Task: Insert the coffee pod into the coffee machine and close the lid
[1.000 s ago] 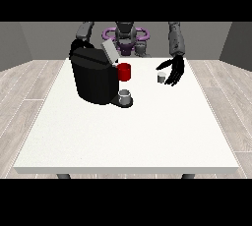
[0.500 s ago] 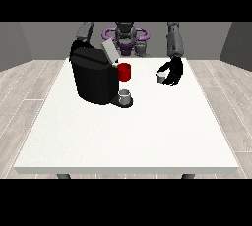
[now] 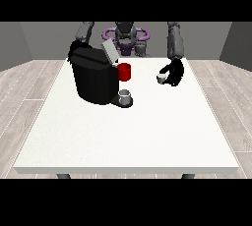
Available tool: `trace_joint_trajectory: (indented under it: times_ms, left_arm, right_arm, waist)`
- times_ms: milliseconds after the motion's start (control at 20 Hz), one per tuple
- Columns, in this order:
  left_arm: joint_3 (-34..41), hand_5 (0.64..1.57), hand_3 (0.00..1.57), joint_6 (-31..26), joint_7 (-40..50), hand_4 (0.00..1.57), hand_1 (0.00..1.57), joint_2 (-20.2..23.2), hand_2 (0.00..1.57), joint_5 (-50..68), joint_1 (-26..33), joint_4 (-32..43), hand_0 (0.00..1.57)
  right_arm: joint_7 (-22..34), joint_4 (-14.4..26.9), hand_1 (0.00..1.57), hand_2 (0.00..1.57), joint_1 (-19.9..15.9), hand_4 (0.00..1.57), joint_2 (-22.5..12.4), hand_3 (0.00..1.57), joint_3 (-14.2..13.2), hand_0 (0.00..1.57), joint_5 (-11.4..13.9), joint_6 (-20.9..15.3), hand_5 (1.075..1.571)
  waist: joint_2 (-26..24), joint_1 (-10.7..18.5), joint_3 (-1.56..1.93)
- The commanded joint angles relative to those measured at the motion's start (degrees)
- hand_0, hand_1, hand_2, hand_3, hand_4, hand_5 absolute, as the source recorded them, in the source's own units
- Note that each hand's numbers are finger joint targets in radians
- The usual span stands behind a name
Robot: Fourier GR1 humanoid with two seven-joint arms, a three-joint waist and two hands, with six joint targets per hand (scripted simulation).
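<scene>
A large, plain white rectangular tabletop (image 3: pixel 128 131) fills most of the front view, its near edge casting a thin shadow above two dark legs. Around it lies a floor of pale grey wooden planks (image 3: pixel 24 102), and behind stand flat grey walls (image 3: pixel 29 41) that meet at corners on either side of the robot.

The bulky black coffee machine (image 3: pixel 93 80) stands on the tabletop toward ten o'clock from its centre. Its grey lid (image 3: pixel 109 52) is tilted up and open at the top. A red cylindrical part (image 3: pixel 124 71) sticks out from the machine's front at its two o'clock side, and a small grey cup (image 3: pixel 125 96) sits on the drip base just below it, at the machine's four o'clock.

The small pale coffee pod (image 3: pixel 161 77) is at about one o'clock from the tabletop's centre, well apart from the machine, at its three o'clock side. The black hand at the view's right (image 3: pixel 174 71) is at the pod, its fingers (image 3: pixel 165 70) curled round it so that the pod shows at the hand's nine o'clock edge. Whether the pod rests on the surface or is raised just off it cannot be told.

The hand at the view's left (image 3: pixel 75 48) is mostly hidden behind the machine's top at eleven o'clock; how its fingers lie cannot be told.
</scene>
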Motion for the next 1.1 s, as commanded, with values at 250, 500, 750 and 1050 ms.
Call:
trace_joint_trajectory:
  times_ms: [250, 500, 750, 1050]
  left_arm:
    - [-2.93, 1.571, 1.41, -3.97, -2.74, 0.61, 1.47, -1.79, 1.47, -2.44, -3.8, -3.07, 1.47]
    - [-1.4, 1.571, 1.36, -11.52, -0.96, 0.59, 1.34, 0.55, 1.4, -0.31, -10.05, -5.07, 1.34]
    - [-2.7, 1.571, 1.29, -14.98, 3.95, 0.54, 1.26, -2.65, 1.33, -0.58, -11.16, -8.28, 1.26]
    - [1.79, 1.571, 1.29, -15.14, 3.7, 0.55, 1.27, 1.3, 1.34, 0.47, -18.51, -5.78, 1.27]
  right_arm:
    - [-1.19, 7.18, 0.0, 0.0, -3.62, 0.44, 0.07, 0.0, -3.98, 0.0, -1.31, -2.57, 1.571]
    - [-1.74, 8.58, 0.0, 0.0, -2.21, 0.49, -1.43, 0.0, -3.38, 0.0, -1.76, 0.59, 1.571]
    - [-3.12, 10.5, 0.0, 0.0, 0.28, 0.46, -1.5, 0.0, -3.28, 0.0, -1.83, 1.35, 1.571]
    - [1.78, 4.66, 0.0, 0.0, -4.37, 0.48, 1.3, 0.0, 1.09, 0.0, -0.2, -0.52, 1.571]
  waist:
    - [-1.7, 4.17, -0.12]
    - [-3.28, 2.62, -0.11]
    - [-8.0, 2.98, -0.11]
    - [-3.36, -3.25, -0.17]
